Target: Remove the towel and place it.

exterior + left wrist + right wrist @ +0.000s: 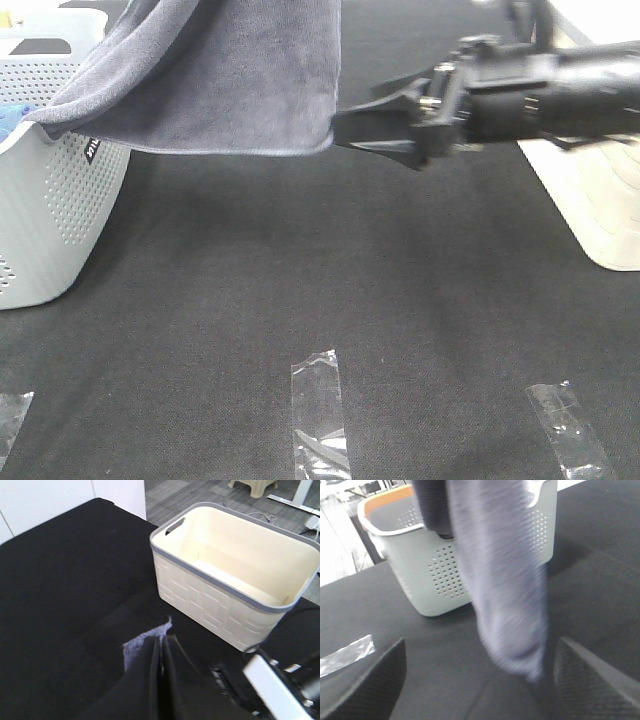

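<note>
A black table [300,300] fills most of the high view. The towel [220,80] is off the table. It hangs in a broad slate-grey sheet with one end draped over the rim of the perforated basket [50,210], and the rest spreads away from that basket over open table.

A cream basket [210,600] with a grey rim stands on the side of the table opposite the perforated basket.

The right gripper [370,118] hangs level with the towel's lower corner, the one farthest from the perforated basket. Its jaws are spread wide, one to either side of that hanging edge. The wrist view is blurred, so I cannot tell whether cloth and fingers touch.

The left gripper [162,647] has its fingers pressed together. A scrap of towel shows at the tips, apparently pinched there.

Three clear tape strips [320,410] lie on the table, nearer the camera than the perforated basket. A bit of bright blue cloth [10,120] shows inside that basket.
</note>
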Motion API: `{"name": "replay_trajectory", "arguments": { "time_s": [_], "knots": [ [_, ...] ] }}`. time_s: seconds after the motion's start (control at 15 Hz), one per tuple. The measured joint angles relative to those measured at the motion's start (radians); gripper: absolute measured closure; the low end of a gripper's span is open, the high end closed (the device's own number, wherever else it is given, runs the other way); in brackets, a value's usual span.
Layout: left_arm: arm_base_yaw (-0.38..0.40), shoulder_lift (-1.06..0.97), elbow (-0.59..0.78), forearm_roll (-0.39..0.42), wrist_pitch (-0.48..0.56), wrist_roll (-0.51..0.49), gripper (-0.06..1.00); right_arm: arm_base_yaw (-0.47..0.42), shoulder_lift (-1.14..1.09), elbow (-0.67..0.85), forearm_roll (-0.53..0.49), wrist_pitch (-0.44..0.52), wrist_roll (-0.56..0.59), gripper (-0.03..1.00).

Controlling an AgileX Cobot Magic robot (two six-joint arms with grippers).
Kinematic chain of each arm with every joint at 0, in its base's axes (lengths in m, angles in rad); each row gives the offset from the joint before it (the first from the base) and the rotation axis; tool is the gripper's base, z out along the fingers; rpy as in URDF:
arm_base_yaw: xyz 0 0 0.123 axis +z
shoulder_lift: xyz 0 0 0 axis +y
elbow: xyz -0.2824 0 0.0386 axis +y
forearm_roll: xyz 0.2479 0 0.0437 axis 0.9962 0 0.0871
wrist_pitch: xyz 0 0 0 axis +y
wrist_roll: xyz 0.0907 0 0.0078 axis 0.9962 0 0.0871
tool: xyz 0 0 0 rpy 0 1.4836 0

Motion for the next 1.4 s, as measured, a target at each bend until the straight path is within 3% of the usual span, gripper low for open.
{"name": "replay_trajectory", "arguments": {
  "time_s": [0.27, 0.53, 0.73, 0.87, 1.07, 1.13, 1.2, 1.27, 1.33, 1.4],
  "knots": [
    [-0.003, 0.0, 0.0, -0.012, 0.014, 0.0, 0.94, 0.007, 0.126, -0.113, 0.004, -0.041, -0.001, 0.2],
    [-0.003, 0.0, 0.0, -0.024, 0.014, 0.0, 0.94, 0.007, 0.219, -0.185, 0.004, 0.003, -0.001, 0.2],
    [-0.003, 0.0, 0.0, -0.024, 0.014, 0.015, 0.94, 0.007, 0.253, -0.199, 0.004, -0.063, 0.009, 0.2],
    [-0.003, 0.0, 0.0, -0.024, 0.014, 0.019, 0.94, 0.007, 0.253, -0.199, 0.005, -0.041, 0.035, 0.21],
    [-0.003, 0.0, 0.0, -0.024, 0.012, 0.019, 0.94, 0.007, 0.253, -0.199, 0.006, 0.082, 0.037, 0.36],
    [-0.003, 0.0, 0.0, -0.024, 0.005, 0.019, 0.94, 0.007, 0.253, -0.199, 0.006, 0.092, 0.037, 0.44],
    [-0.003, 0.0, 0.0, -0.024, 0.005, 0.019, 0.94, 0.007, 0.253, -0.199, 0.006, 0.092, 0.037, 0.44],
    [-0.003, 0.0, 0.0, 0.002, -0.013, 0.019, 0.94, 0.007, 0.253, -0.199, 0.004, 0.104, 0.041, 0.62],
    [-0.003, 0.0, 0.0, 0.002, -0.013, 0.019, 0.94, 0.007, 0.253, -0.199, 0.004, 0.104, 0.041, 0.62],
    [-0.003, 0.0, 0.0, 0.015, -0.02, 0.019, 0.94, 0.007, 0.253, -0.199, -0.004, 0.109, 0.048, 0.69]
  ]
}}
